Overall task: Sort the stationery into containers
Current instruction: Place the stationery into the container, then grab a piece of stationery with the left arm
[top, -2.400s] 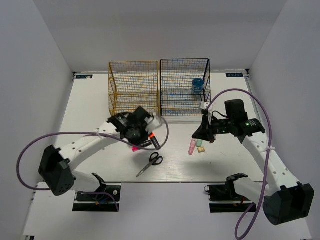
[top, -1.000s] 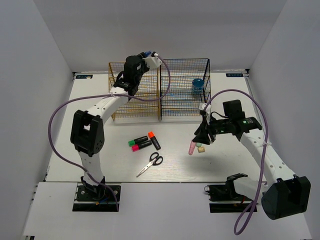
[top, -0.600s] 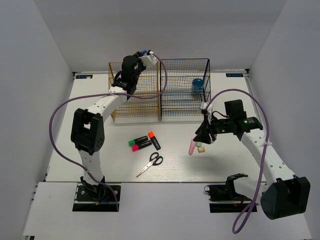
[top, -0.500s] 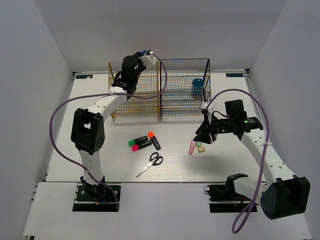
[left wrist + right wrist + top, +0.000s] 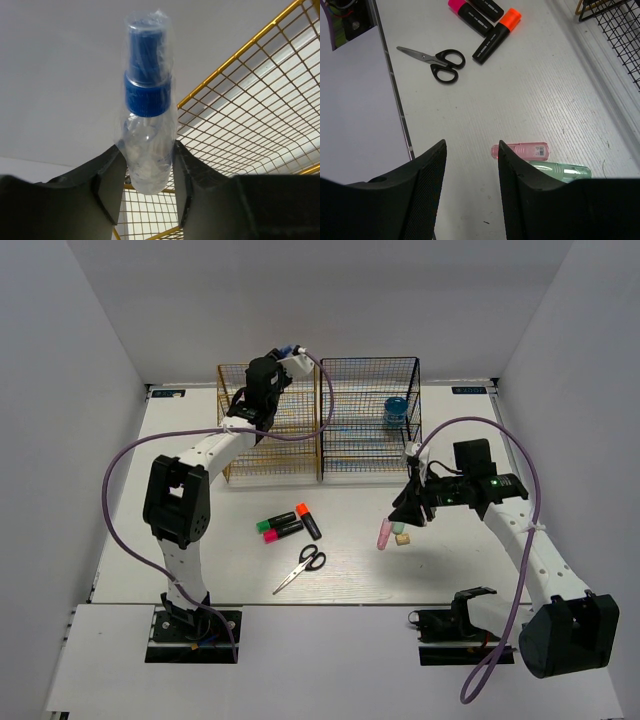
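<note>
clear blue-capped tube (image 5: 147, 145) beside gold rack (image 5: 268, 435)

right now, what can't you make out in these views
- Left wrist: the tube's lower end, hidden between the left claw's fingers.
- Right wrist: the green stick's near side, behind the right claw.
- Top: the blue jar's details, too small behind the black rack's mesh.

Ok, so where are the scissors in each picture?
Top external: the scissors lie on the table low in the middle, between the two arms.
Left wrist: not in it.
Right wrist: the scissors are in the upper left, handles to the right.
Shared landmark: the orange-capped highlighter, just above the scissors in the top view and to their right in the right wrist view.
</note>
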`<state>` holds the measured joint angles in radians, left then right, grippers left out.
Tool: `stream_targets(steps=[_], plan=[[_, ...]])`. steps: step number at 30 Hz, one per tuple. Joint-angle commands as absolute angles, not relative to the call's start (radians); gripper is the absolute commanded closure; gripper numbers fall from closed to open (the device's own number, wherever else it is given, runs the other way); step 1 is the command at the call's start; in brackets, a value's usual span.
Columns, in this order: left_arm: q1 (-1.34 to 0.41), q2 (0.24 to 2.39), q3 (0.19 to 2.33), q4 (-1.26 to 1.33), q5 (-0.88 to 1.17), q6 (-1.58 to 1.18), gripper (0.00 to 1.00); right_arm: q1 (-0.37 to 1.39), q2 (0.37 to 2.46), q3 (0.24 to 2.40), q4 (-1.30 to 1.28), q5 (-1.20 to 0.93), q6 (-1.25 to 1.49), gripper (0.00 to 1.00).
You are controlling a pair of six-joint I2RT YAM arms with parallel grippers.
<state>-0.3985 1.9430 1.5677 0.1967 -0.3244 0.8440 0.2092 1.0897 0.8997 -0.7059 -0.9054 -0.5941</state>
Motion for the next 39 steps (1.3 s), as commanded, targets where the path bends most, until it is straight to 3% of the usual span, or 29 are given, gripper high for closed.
stream_targets(steps=[1,2,3,11,12,13,14,15,16,19,20,21,22,23,24,25,26,27,28,29,30,32,33,34,35,36,37,38,39], plan=[[-0.4,1.91,1.566,0.23,-0.347,0.819,0.48,0.198,1.094,0.905,-0.709,-0.943,-0.601,0.51],[-0.402,1.91,1.565,0.23,-0.351,0.824,0.44,0.196,1.092,0.904,-0.709,-0.945,-0.601,0.51],[-0.402,1.904,1.562,0.226,-0.354,0.819,0.32,0.198,1.092,0.904,-0.709,-0.948,-0.6,0.51],[-0.408,1.873,1.557,0.213,-0.376,0.812,0.28,0.184,1.094,0.904,-0.716,-0.959,-0.598,0.51],[-0.408,1.871,1.557,0.213,-0.379,0.811,0.37,0.186,1.094,0.905,-0.715,-0.965,-0.6,0.51],[-0.419,1.864,1.56,0.21,-0.383,0.811,0.69,0.18,1.092,0.907,-0.716,-0.966,-0.597,0.51],[-0.422,1.852,1.565,0.216,-0.394,0.813,0.83,0.178,1.092,0.905,-0.715,-0.976,-0.6,0.51],[-0.429,1.847,1.568,0.218,-0.414,0.815,0.93,0.178,1.094,0.91,-0.716,-0.977,-0.6,0.61],[-0.446,1.824,1.571,0.231,-0.429,0.815,1.0,0.176,1.092,0.91,-0.721,-0.979,-0.598,0.7],[-0.512,1.732,1.559,0.131,-0.521,0.757,1.0,0.173,1.098,0.916,-0.732,-0.991,-0.598,1.0],[-0.538,1.706,1.555,0.085,-0.566,0.718,0.98,0.175,1.103,0.917,-0.747,-1.005,-0.6,1.0],[-0.575,1.64,1.562,0.025,-0.577,0.534,0.94,0.175,1.109,0.92,-0.761,-1.011,-0.603,0.91],[-0.584,1.623,1.639,-0.2,-0.586,0.447,0.87,0.176,1.112,0.919,-0.767,-1.011,-0.624,0.68],[-0.595,1.609,1.679,-0.438,-0.587,0.349,0.76,0.176,1.115,0.919,-0.772,-1.011,-0.632,0.22],[-0.604,1.586,1.742,-0.671,-0.563,0.243,0.54,0.182,1.126,0.937,-0.793,-1.009,-0.646,0.1],[-0.606,1.553,1.756,-0.851,-0.501,-0.064,0.42,0.181,1.135,0.94,-0.799,-0.987,-0.653,0.1],[-0.601,1.498,1.696,-0.956,-0.41,-0.149,0.37,0.183,1.146,0.956,-0.79,-0.947,-0.652,0.11],[-0.604,1.465,1.64,-0.977,-0.373,-0.261,0.3,0.184,1.152,0.956,-0.781,-0.919,-0.629,0.18],[-0.613,1.35,1.511,-0.989,-0.306,-0.329,0.29,0.186,1.158,0.956,-0.77,-0.858,-0.603,0.34],[-0.633,1.309,1.362,-0.976,-0.278,-0.345,0.2,0.189,1.169,0.959,-0.747,-0.792,-0.566,0.85],[-0.659,1.24,1.298,-0.974,-0.237,-0.395,0.17,0.192,1.175,0.959,-0.723,-0.772,-0.549,1.0],[-0.704,1.169,1.108,-0.995,-0.171,-0.419,0.17,0.189,1.193,0.962,-0.738,-0.746,-0.574,1.0],[-0.731,1.152,1.073,-1.002,-0.161,-0.42,0.2,0.192,1.195,0.957,-0.735,-0.746,-0.577,1.0],[-0.745,1.099,1.005,-0.99,-0.152,-0.416,0.29,0.192,1.196,0.956,-0.735,-0.746,-0.583,0.76],[-0.758,1.085,0.949,-0.968,-0.14,-0.413,0.86,0.192,1.198,0.948,-0.732,-0.747,-0.609,0.37],[-0.802,1.075,0.93,-0.959,-0.1,-0.407,1.0,0.193,1.2,0.945,-0.732,-0.753,-0.626,0.34],[-0.82,1.066,0.899,-0.947,-0.094,-0.385,1.0,0.195,1.192,0.93,-0.729,-0.758,-0.69,0.34],[-0.843,1.066,0.873,-0.919,-0.1,-0.373,1.0,0.195,1.19,0.905,-0.721,-0.765,-0.702,0.4],[-0.914,1.068,0.855,-0.898,-0.13,-0.362,1.0,0.195,1.184,0.894,-0.698,-0.772,-0.719,0.54]])
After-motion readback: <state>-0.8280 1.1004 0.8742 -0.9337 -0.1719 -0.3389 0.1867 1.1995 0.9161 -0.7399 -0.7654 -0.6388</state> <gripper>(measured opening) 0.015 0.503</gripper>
